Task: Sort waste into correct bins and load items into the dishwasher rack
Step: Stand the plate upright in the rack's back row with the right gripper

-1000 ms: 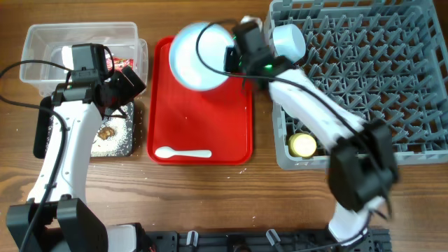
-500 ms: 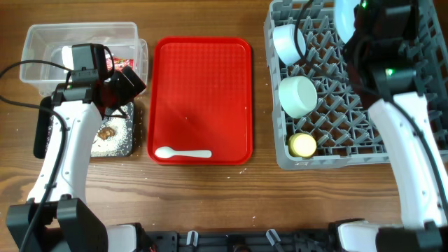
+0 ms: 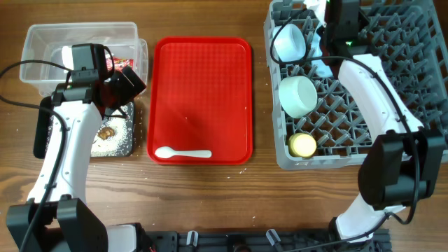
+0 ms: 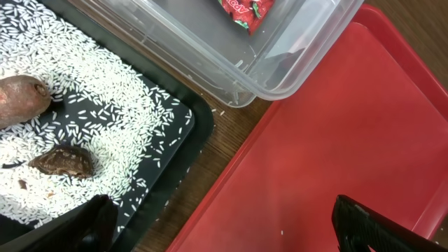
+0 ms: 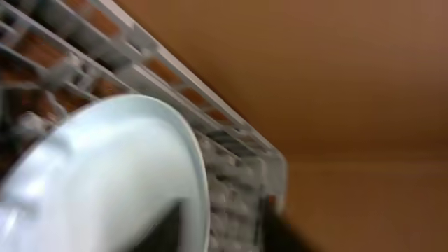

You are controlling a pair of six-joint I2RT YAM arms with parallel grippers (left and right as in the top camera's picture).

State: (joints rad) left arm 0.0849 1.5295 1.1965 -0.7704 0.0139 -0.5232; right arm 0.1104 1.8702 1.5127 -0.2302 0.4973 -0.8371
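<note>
Leftward along the far side of the dishwasher rack (image 3: 392,91) the right gripper (image 3: 333,40) has swung in the last half second. The pale blue plate (image 5: 105,182) is now close before its camera, on edge among the pegs beside a bowl (image 3: 288,42). Whether it grips the plate I cannot tell. The left gripper (image 4: 231,231) hangs wide open and empty over the edge of the black tray (image 4: 183,133) and the red serving tray (image 4: 336,140).

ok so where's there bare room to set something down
Most of the flat red serving tray is bare; only a white spoon lies at its near-left corner. The grey pegged rack's right side is free. Crowded: its left column, with two pale bowls, a yellow cup and the right fingers opening beside the pale blue round plate; also the rice-strewn black tray.
</note>
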